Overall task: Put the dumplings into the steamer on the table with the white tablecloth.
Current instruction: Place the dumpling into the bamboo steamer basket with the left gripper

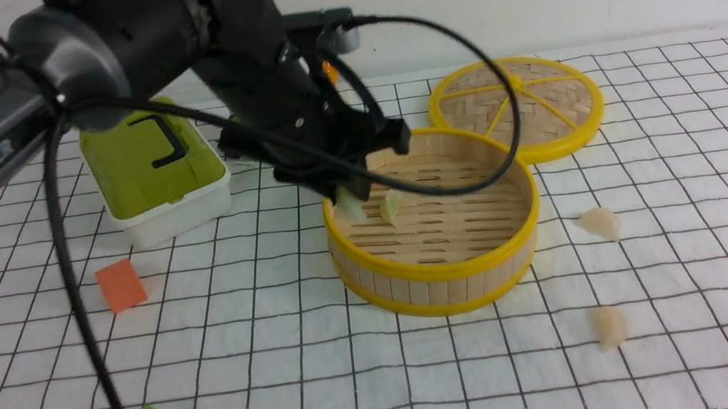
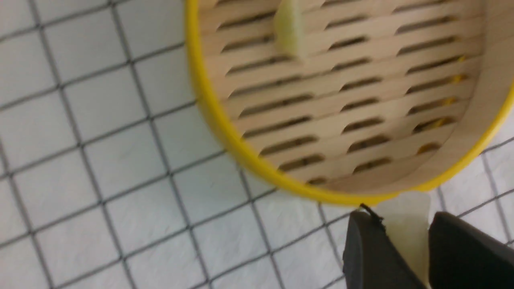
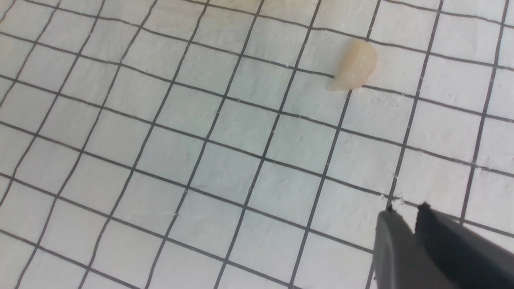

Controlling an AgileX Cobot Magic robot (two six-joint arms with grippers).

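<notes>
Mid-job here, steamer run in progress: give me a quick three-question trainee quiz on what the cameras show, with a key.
1. How many dumplings lie loose on the gridded cloth?
2. True or false: the woven lid covers the steamer.
3. Which tool grips a greenish dumpling: A) left, B) right, C) neither?

Key: 1. Two; 2. False; 3. A

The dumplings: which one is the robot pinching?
The pale greenish dumpling between the left gripper's fingertips; the other greenish one lies on the slatted floor.
</notes>
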